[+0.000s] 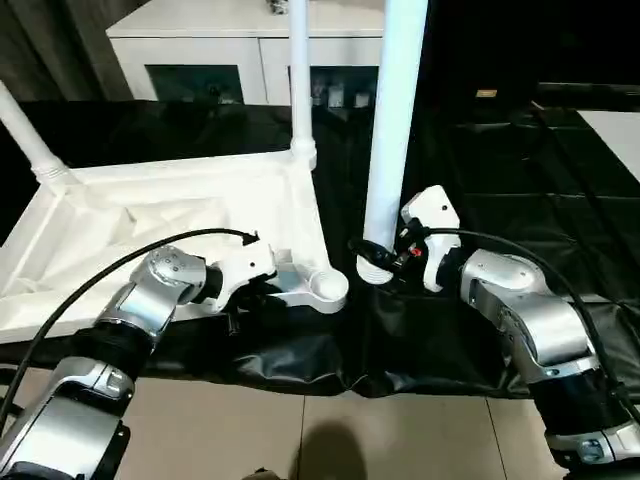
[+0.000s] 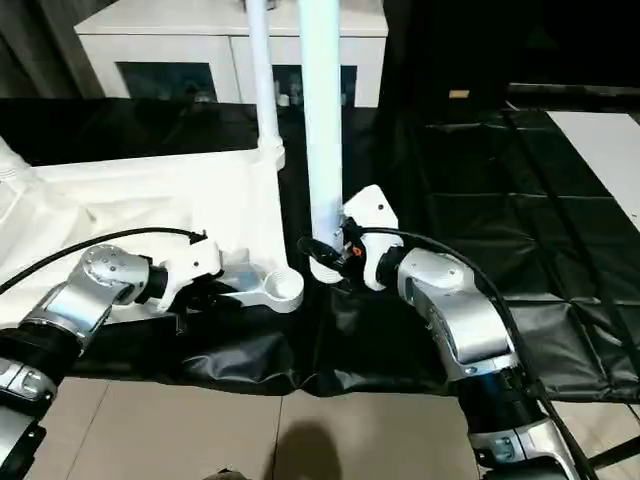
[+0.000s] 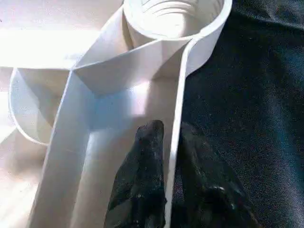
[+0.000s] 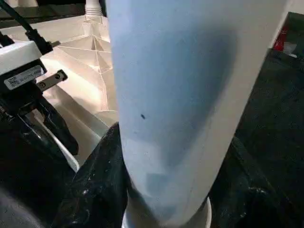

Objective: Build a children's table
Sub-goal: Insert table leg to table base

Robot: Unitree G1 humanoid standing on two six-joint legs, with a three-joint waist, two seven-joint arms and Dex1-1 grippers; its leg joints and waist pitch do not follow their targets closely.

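On the black-covered desk [image 1: 520, 200] the upturned tabletop [image 1: 180, 220] lies, its thin stiff rim pinched by the left gripper [image 3: 166, 156], while the right gripper [image 1: 385, 262] clasps the light, slick leg [image 1: 395, 130] low, beside the empty socket [image 1: 325, 288].

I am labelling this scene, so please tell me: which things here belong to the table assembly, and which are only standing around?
Belonging to the job:
- table top, upside down
- empty corner socket
- two fitted legs
- loose leg in right pincer
- left pincer on the top's rim

Just standing about:
- white cabinet
- black table cover
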